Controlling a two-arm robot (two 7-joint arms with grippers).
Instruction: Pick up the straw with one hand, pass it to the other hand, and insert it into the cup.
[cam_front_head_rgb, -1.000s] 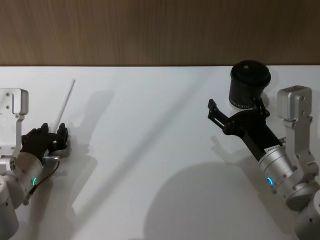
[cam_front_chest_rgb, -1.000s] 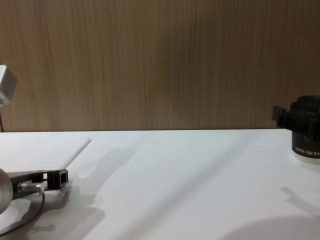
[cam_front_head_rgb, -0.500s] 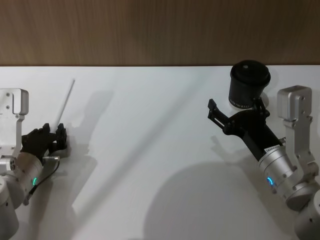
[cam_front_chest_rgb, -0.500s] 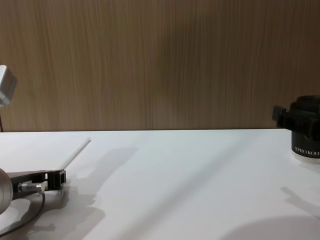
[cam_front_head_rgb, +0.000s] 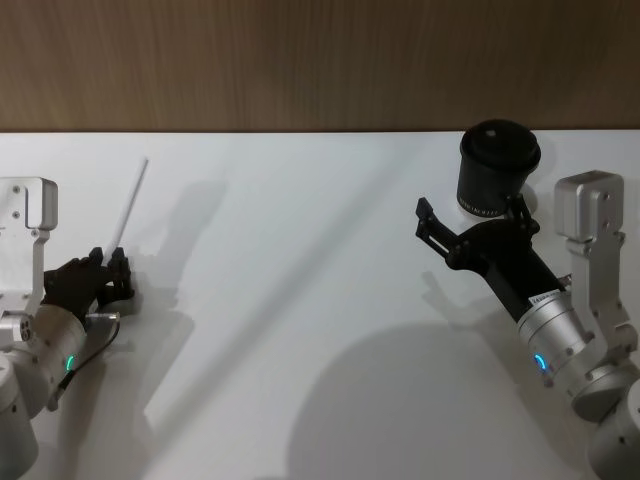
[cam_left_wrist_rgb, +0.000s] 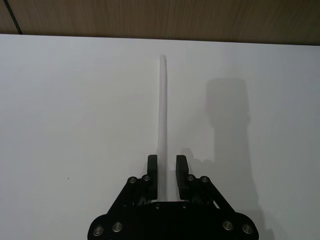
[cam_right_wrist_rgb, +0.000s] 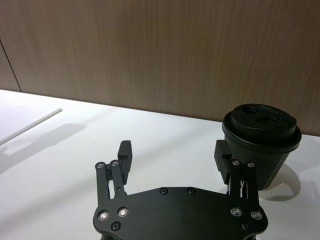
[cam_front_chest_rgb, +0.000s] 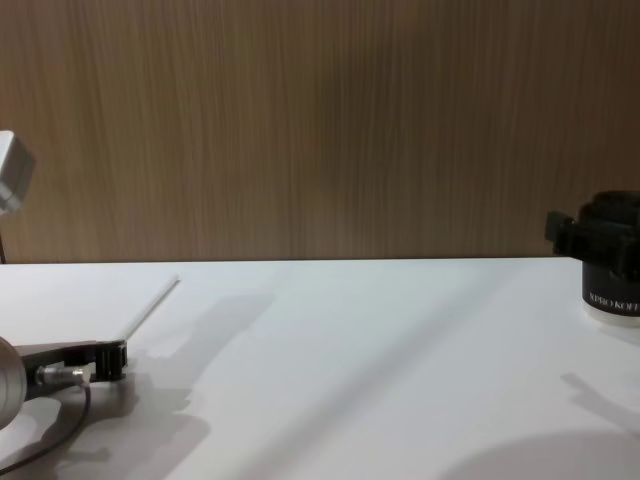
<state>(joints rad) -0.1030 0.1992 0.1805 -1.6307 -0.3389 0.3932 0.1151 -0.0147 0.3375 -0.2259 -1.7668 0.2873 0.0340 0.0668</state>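
White plastic straw (cam_front_head_rgb: 128, 205), long and thin, lay flat on the white table (cam_front_head_rgb: 300, 300) at the robot's left. Its near end sat between the fingers of the black left gripper (cam_front_head_rgb: 108, 270), which stood slightly apart on either side. The black right gripper (cam_right_wrist_rgb: 173, 150) hovered just beside the black cylindrical cup (cam_front_head_rgb: 498, 165), fingers spread wide.

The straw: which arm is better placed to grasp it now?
Left. The left gripper has its jaws on either side of the straw; the right gripper is open beside the cup, far across the table.
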